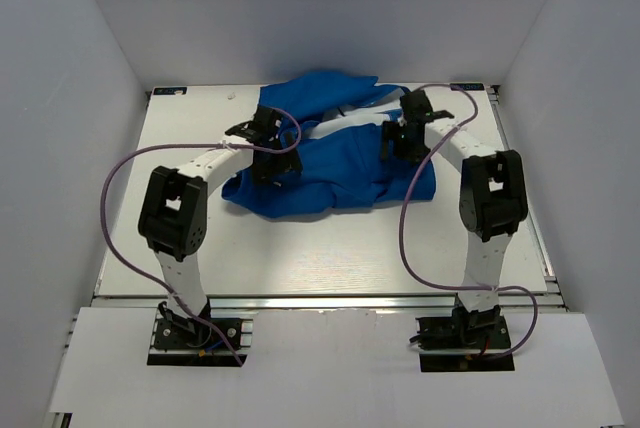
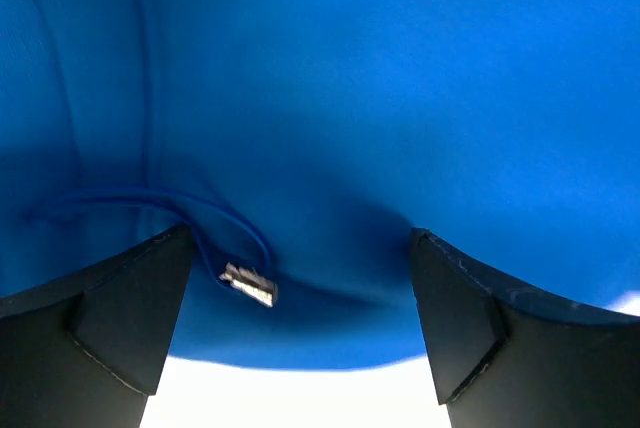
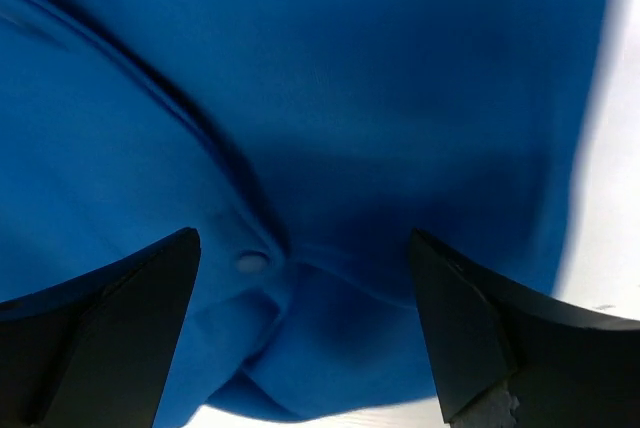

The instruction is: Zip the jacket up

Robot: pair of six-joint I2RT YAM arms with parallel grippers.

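The jacket [image 1: 330, 163], bright royal blue and soft, lies crumpled in folds on the far half of the white table [image 1: 330, 258], about midway across it and between my two arms. Its near hem runs unevenly, with bare table in front of it. In the left wrist view, the blue cloth fills nearly the whole field. A small silvery zipper pull [image 2: 248, 285] rests on the fabric close to the hem, nearer the finger on the left of that view than the other. In the right wrist view, a dark crease runs diagonally across the cloth, ending near a small pale round snap [image 3: 251, 262]. My left pincer [image 2: 300, 233] hangs directly over the jacket's left part. Its two dark fingers [image 2: 130, 318] are spread wide apart, with nothing clasped between them. My right pincer [image 3: 302, 235] stands likewise over the jacket's right part, fingers [image 3: 470, 328] wide apart and holding nothing. Whether either set of fingertips touches the cloth cannot be told. A purple cable [image 1: 110, 188] loops off each arm, and pale walls [image 1: 60, 148] enclose the table.
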